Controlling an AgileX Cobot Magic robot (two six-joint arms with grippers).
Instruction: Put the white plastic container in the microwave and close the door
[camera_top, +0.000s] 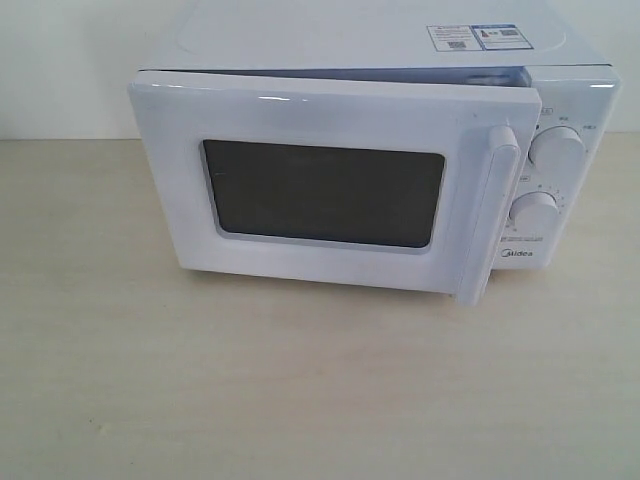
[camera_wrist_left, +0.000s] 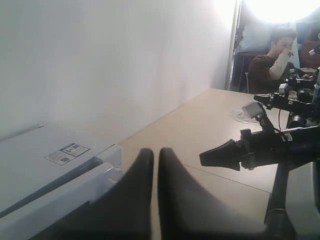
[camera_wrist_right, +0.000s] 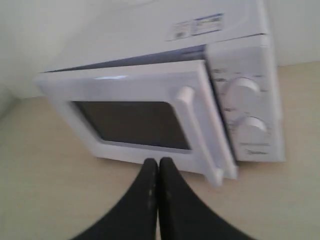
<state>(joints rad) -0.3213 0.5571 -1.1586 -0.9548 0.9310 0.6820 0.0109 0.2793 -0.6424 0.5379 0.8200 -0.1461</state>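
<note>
Worktop (camera_top: 300, 400): pale wood tone; carries everything
Microwave (camera_top: 350, 35): white; stands at the back
Door (camera_top: 330, 190): ajar, its handle (camera_top: 495, 215) edge off the body; we judge only the last push shut is left
White plastic container: in no view; dark window hides the cavity; we presume it sits inside
Left gripper (camera_wrist_left: 156, 150): jaws nearly closed, empty
Right gripper (camera_wrist_right: 158, 162): jaws closed, empty; facing the door
Writing: "Midea" (camera_top: 516, 255) under the lower dial (camera_top: 533, 212); stickers (camera_top: 477, 37) too small to read

Glossy white plastic microwave (camera_top: 400, 40) and door (camera_top: 330, 190), dark smooth window; matt pale wood-look table (camera_top: 250, 390); matt black pincers.
</note>
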